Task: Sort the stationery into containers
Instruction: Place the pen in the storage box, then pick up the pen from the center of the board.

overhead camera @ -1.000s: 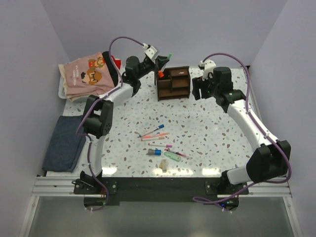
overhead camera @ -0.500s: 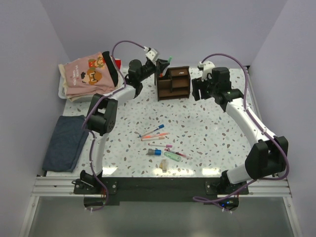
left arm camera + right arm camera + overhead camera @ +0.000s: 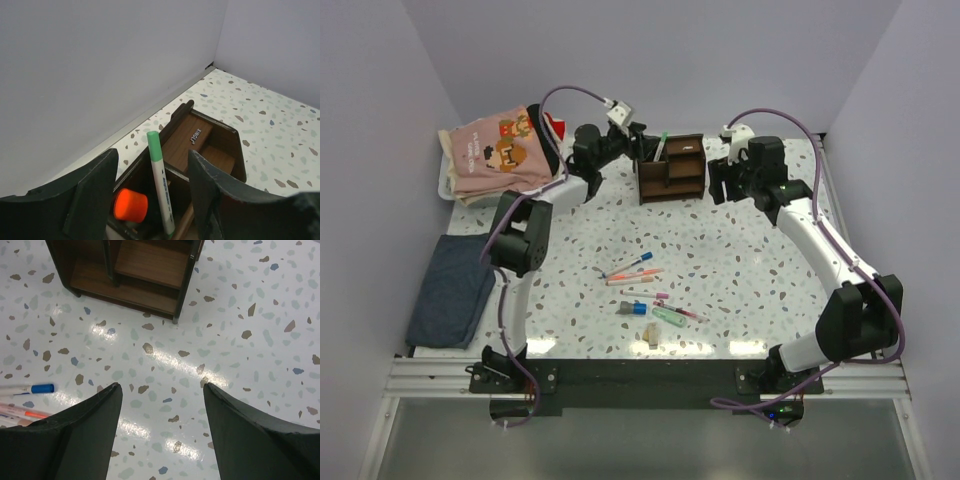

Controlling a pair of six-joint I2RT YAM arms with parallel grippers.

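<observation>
The table is white with little specks. At its far left a white tray holds folded clothes. A blue cloth lies folded in front of the tray.

Both arms reach to the back of the table. The brown box sits there, close to the back wall, between the two grippers.

The left gripper hangs over the left end of the box. Its fingers are apart. A green pen stands in the box between them, leaning a bit, and neither finger touches it. An orange cap sticks up just beside the pen. I cannot tell if they share one slot.

The right gripper is just right of the box, over bare table. Its fingers are wide apart and hold nothing.

The other pens lie loose near the front middle of the table, well apart from the box. There is a blue-capped pen, a pink pen just under it, and a mint marker closer to the front edge.
</observation>
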